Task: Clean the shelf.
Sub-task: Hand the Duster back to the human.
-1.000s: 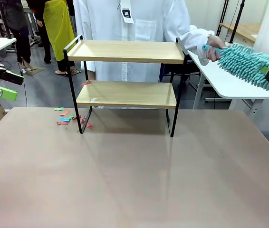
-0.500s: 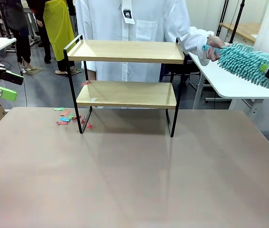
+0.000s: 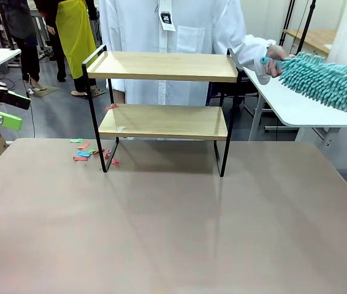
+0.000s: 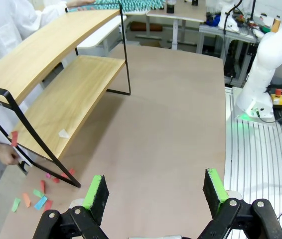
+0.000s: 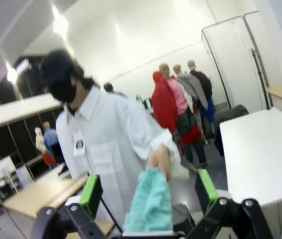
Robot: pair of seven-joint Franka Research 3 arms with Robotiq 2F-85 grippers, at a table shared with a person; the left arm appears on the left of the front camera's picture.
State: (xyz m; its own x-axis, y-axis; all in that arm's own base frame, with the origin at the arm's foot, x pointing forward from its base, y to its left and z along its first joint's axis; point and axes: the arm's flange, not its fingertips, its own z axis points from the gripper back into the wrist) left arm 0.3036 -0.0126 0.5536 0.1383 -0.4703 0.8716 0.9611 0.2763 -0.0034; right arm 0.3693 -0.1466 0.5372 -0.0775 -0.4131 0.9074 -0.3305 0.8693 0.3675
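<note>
Shelf: stands mid-table on the far side, boards bare but for two scraps.
Duster: person's hand holds its handle, so I need not.
Right gripper: my fingers spread wide around the duster, not pinching.
Left gripper: spread, empty, parked aside.
Scraps: paper bits at the shelf's left foot.

Left pincer: seen at the left edge of the front view, about mid-height, black body with green pads; the fingers are spread, one pad above the other. In the left wrist view the left pincer is shown at the bottom of the frame with both green pads well apart and nothing between them.

Right pincer: seen at the bottom of the right wrist view, green pads set wide at lower left and lower right, jaws parted.

Person's hand: seen at upper right of the front view, closed, at the end of a white sleeve.
</note>
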